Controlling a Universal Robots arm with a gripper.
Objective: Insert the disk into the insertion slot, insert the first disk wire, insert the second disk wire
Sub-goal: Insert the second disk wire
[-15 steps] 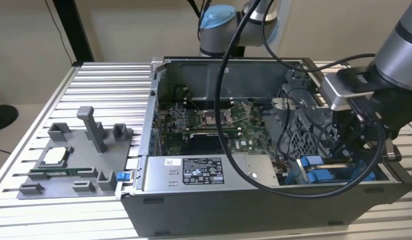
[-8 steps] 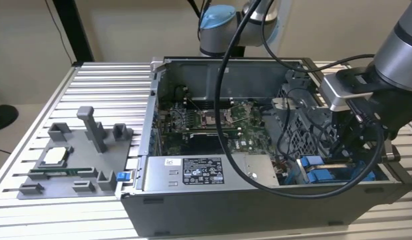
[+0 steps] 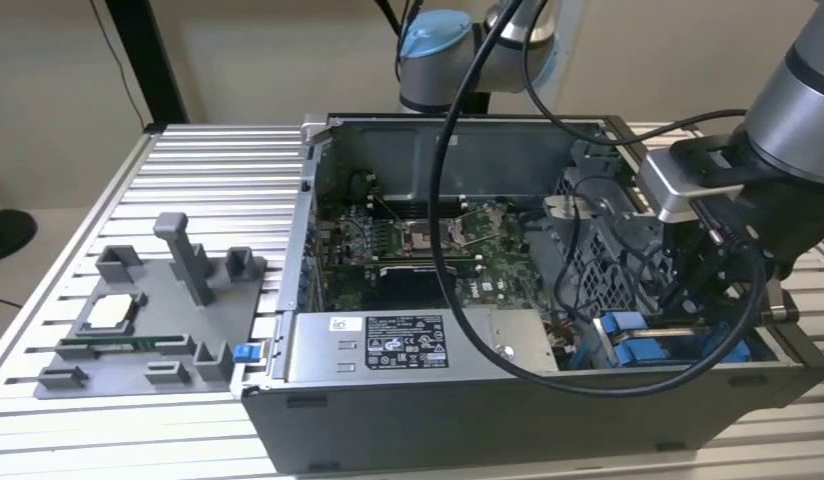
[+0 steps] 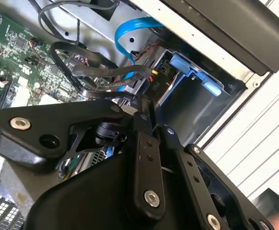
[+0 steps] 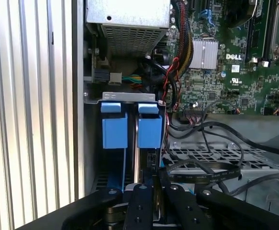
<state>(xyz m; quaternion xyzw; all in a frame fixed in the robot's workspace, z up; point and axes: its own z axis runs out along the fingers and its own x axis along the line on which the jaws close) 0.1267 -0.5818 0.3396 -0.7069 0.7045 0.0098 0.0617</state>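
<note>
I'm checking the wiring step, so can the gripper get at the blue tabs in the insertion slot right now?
Probably yes: the gripper hangs right by the insertion slot, its blue tabs uncovered; black cables run close beside it.

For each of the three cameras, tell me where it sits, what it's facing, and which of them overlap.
Exterior view: off the arm, above the slatted table, looking down into the open computer case; the arm reaches in at this view's right.
First wrist view: on the arm, facing the blue tabs of the insertion slot and the motherboard; gripper in foreground.
Second wrist view: on the arm, facing the insertion slot; gripper in foreground.
All three show the blue-tabbed insertion slot.
</note>
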